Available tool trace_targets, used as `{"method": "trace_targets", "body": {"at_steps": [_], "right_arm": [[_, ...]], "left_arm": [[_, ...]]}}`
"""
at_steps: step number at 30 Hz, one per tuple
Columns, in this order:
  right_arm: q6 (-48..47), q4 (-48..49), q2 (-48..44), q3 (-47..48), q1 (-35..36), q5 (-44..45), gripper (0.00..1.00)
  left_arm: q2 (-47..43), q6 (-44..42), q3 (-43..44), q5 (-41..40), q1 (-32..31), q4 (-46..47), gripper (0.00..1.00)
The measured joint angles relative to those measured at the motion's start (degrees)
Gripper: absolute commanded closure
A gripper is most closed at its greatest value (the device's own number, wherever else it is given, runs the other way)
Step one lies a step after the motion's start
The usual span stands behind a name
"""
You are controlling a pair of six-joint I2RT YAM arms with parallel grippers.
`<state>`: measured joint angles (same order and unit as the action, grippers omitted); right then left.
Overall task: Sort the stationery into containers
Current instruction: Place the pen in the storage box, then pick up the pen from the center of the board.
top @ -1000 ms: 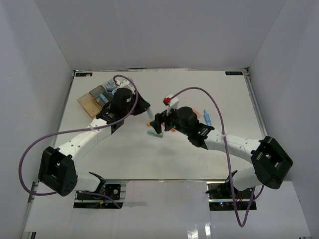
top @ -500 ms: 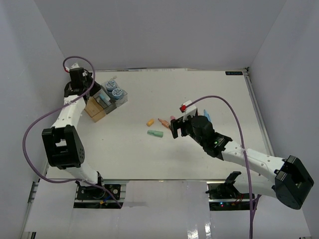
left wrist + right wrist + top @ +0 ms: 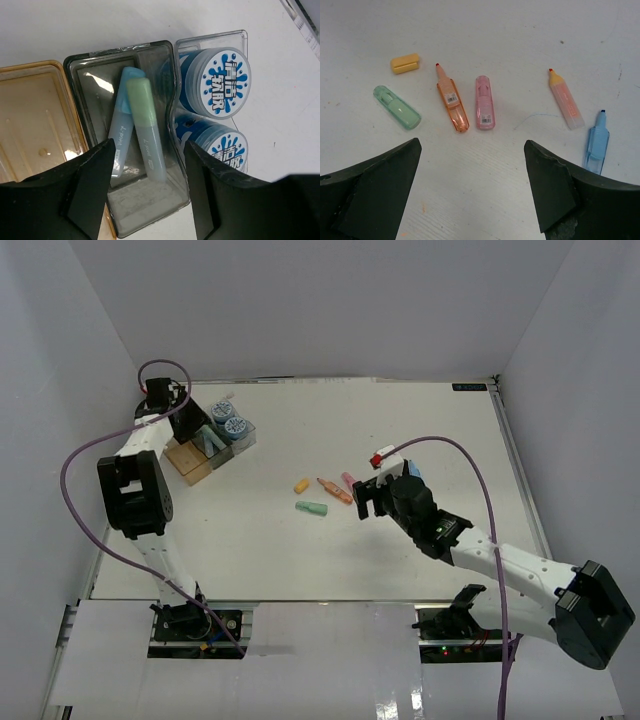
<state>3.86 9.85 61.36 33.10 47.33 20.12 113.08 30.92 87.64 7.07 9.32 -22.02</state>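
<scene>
The containers [image 3: 212, 445] stand at the far left of the table. In the left wrist view my left gripper [image 3: 148, 146] hangs open over the smoky grey bin [image 3: 150, 200]. In that bin lie a blue-capped marker [image 3: 122, 127] and a green-capped marker [image 3: 146, 127]. Two blue-and-white tubs [image 3: 224, 82] fill the clear bin. The orange bin [image 3: 30, 125] holds nothing. My right gripper [image 3: 471, 150] is open above the table, just short of a pink marker [image 3: 484, 102], an orange marker [image 3: 452, 100] and a green marker [image 3: 397, 107].
A yellow cap [image 3: 405, 63] lies beyond the green marker. To the right are an uncapped orange-tipped marker [image 3: 566, 100] and a blue marker [image 3: 596, 142]. White walls enclose the table on three sides. In the top view my left gripper [image 3: 195, 423] sits at the bins' far-left side.
The left arm swung from the table's middle to the far left by the bins, and its jaws have opened. The right gripper backed away to the right of the loose markers.
</scene>
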Motion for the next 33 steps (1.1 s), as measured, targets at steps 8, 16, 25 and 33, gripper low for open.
{"method": "trace_targets", "body": {"at_steps": [8,16,25,33], "right_arm": [[0.2,-2.36,5.68,3.67,-5.81,-1.53,0.01],[-0.81,-5.97,20.85,15.61,-21.4,-9.84,0.14],[-7.39,-10.47,34.36,24.35,-28.02,-16.61,0.24],[-11.87,-14.67,41.05,28.5,-30.14,-21.38,0.29]], "left_arm": [[-1.46,-0.02,-0.26,2.64,0.76,-1.16,0.08],[-23.96,-1.4,-14.27,9.33,0.39,0.0,0.02],[-48.26,-4.63,-40.3,11.76,-6.38,6.54,0.02],[-49.57,-5.68,-43.74,11.56,-7.91,7.23,0.02]]}}
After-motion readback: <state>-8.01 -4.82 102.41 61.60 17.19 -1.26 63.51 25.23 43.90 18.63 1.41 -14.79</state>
